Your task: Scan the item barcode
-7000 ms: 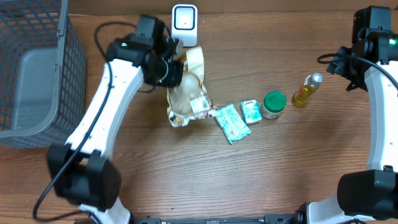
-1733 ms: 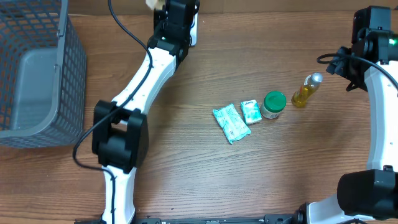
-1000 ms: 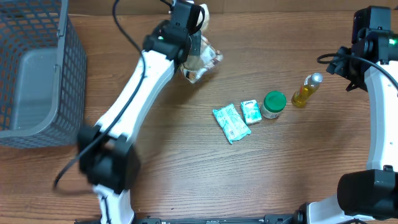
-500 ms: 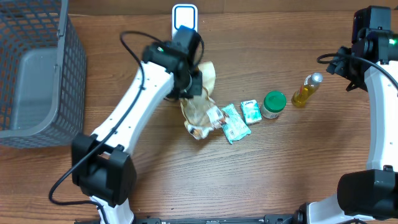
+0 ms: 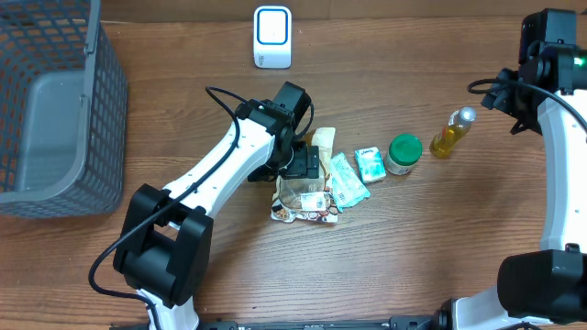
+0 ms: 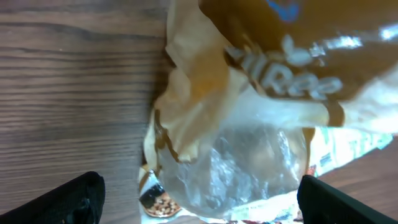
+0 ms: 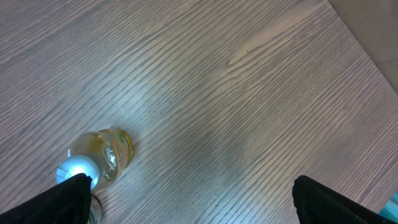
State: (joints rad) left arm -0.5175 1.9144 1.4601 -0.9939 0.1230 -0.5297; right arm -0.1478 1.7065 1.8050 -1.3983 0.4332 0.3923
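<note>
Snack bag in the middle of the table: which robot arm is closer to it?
Left. Its pincer hangs open directly above the snack bag; the right pincer is far off to the side, by the yellow bottle.

Crumpled tan-and-clear snack bag (image 5: 307, 197) flat on table (image 5: 367, 257); white scanner (image 5: 272, 37) well apart, at far edge.

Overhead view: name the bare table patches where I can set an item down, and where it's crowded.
Bare wood lies between the basket and the scanner, between the scanner and the bottle, and in front of the snack bag. Crowded: snack bag, packets and jar bunch together mid-table.
</note>
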